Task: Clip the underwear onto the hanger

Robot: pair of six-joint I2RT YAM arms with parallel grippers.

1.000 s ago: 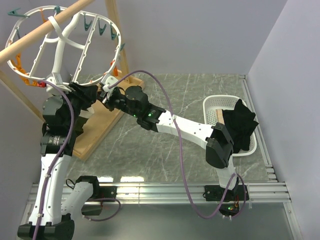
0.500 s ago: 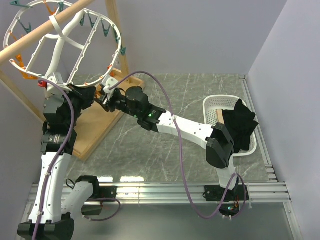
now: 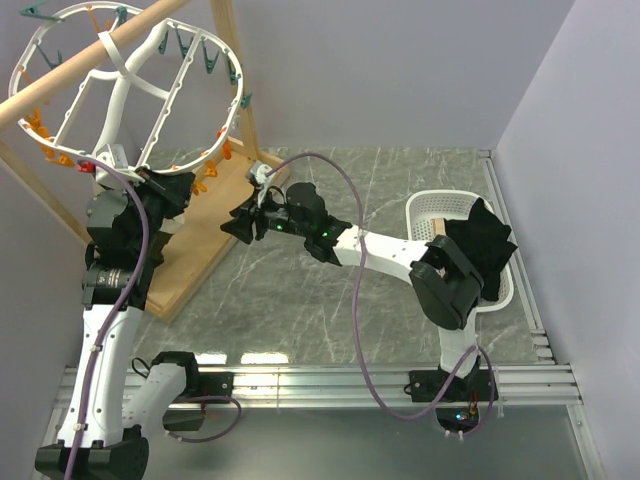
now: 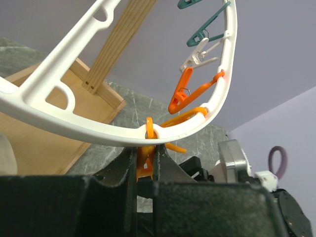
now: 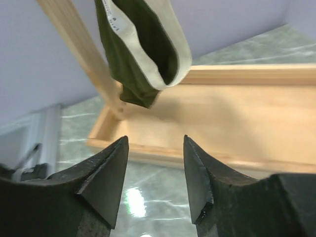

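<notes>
The white oval hanger (image 3: 120, 85) hangs from the wooden pole, with teal and orange clothespins along its rim. My left gripper (image 3: 172, 192) is at its lower rim (image 4: 74, 128), shut on an orange clothespin (image 4: 143, 167). The olive-green underwear (image 5: 143, 49) with its pale lining hangs in the air at the top of the right wrist view, above the wooden tray. I cannot make it out in the top view. My right gripper (image 3: 236, 228) is open and empty (image 5: 155, 140), below the underwear and apart from it, to the right of the hanger.
The wooden stand has a base tray (image 3: 200, 250), an upright post (image 5: 79, 54) and a slanted pole (image 3: 100, 55). A white basket (image 3: 440, 205) at the right holds a black garment (image 3: 480, 250). The right arm's purple cable arcs over the table's middle.
My right gripper has drawn back from the hanger's rim to the right and down, and now stands open and empty. The left gripper has stayed at the rim.
</notes>
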